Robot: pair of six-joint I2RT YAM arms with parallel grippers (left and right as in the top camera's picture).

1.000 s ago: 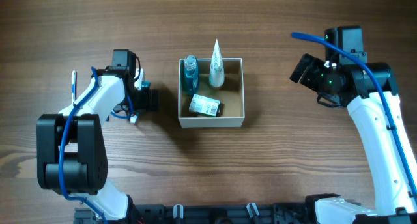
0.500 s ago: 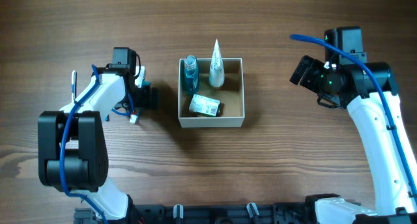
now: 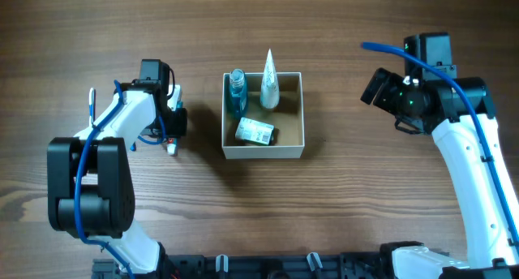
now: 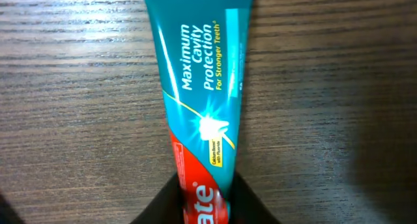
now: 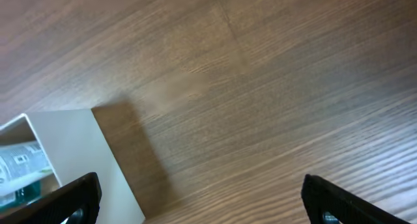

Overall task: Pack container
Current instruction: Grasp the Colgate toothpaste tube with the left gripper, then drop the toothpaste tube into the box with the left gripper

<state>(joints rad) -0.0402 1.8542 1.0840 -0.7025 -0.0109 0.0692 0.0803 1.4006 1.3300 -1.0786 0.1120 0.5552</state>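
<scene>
The left arm [image 3: 122, 118] and the right arm [image 3: 466, 167] are built of white shells joined by black rounded joints. Blue cables [image 3: 381, 45] are looped along both. A green light [image 3: 411, 101] is lit on the right wrist. The right gripper [image 5: 201, 188] is fitted with black fingers [image 5: 68, 199].

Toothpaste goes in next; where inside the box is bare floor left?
Bare floor runs along the container's right wall, from beside the white tube down to the front corner, right of the dark packet. The back left is crowded: blue bottle and white tube side by side. The left hand grips the toothpaste.
</scene>
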